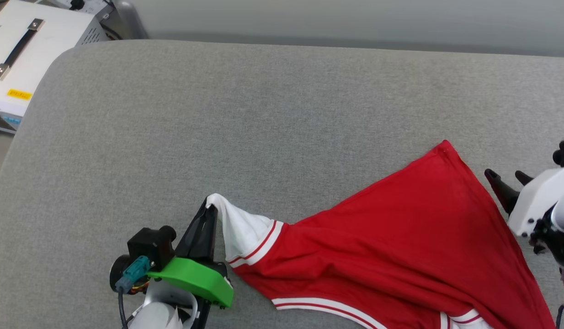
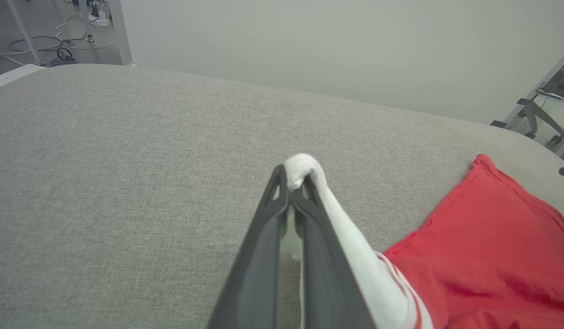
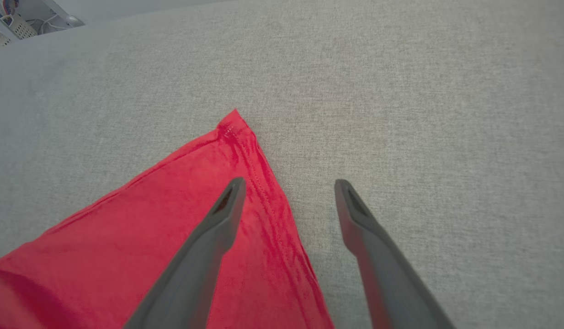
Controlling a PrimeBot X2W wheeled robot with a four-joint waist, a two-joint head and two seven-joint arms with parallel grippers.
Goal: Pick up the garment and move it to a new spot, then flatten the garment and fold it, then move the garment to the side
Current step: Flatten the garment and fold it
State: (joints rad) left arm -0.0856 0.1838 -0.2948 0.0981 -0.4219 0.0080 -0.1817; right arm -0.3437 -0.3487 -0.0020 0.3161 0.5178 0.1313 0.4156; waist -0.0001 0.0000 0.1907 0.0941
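The garment (image 1: 401, 242), a red shirt with white striped-trim sleeves, lies spread on the grey table at the lower right of the head view, plain red side up. My left gripper (image 1: 211, 206) is shut on the tip of a white sleeve (image 2: 305, 167), which stretches back toward the red body (image 2: 492, 256). My right gripper (image 1: 506, 174) stands open at the far right, just beside the shirt's red edge. In the right wrist view its fingers (image 3: 227, 201) straddle the hem near a red corner (image 3: 236, 130), holding nothing.
The grey padded table (image 1: 263, 128) stretches wide to the back and left. A white machine with a black handle (image 1: 21, 50) stands past the table's far left corner. Cables lie on the floor (image 2: 58, 45) beyond the table edge.
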